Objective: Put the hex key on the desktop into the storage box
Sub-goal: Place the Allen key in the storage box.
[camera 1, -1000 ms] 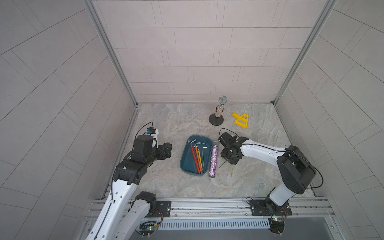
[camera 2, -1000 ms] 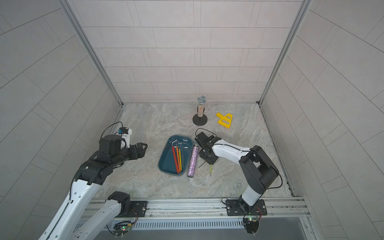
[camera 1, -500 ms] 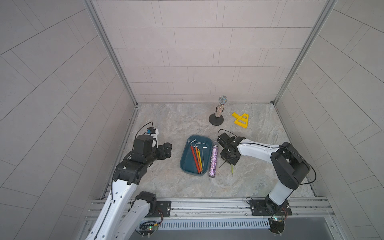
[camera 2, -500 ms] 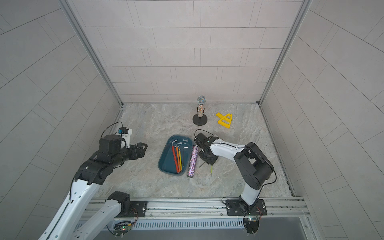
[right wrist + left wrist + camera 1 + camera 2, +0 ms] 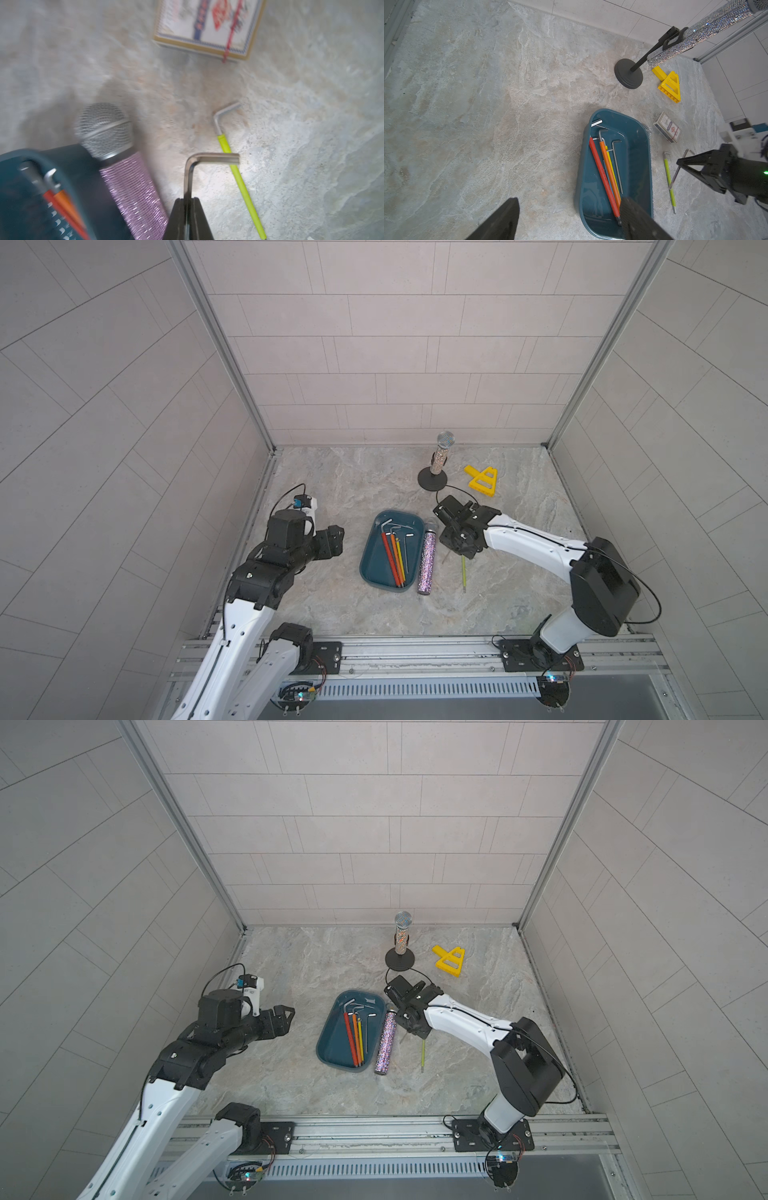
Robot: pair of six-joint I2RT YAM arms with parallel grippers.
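the hex key (image 5: 192,166), a bare grey steel one, is sitting pinched between the jaws of the right gripper (image 5: 188,204), which are pressing together on its long shank with the short bent end sticking out ahead. it is hanging over the stone desktop (image 5: 467,104), just beside the glittery microphone (image 5: 128,182) that is lying along the right side of the storage box (image 5: 635,158). in the wrist view it is crossing over a second key with a lime-green sleeve (image 5: 239,178), which is lying flat on the desktop; whether the two are touching i cannot tell.

to do this step well, the arm is probably needing to lift straight first, so the shank is not dragging the green key or nudging the microphone, then carry across the microphone and let go low over a bare part of the tub floor. the grip is thin and near one end, so the key may be swinging or slipping; a slow, level move is the safer choice.

the storage box is already holding several keys, red (image 5: 602,172), orange and yellow among them. the small patterned card box (image 5: 667,129) is standing near, apart from the keys.

the left gripper (image 5: 332,541) is waiting well apart from the box, holding nothing; in its wrist view the fingers (image 5: 500,222) are looking spread, though the top views are suggesting nearly together, so i cannot tell.
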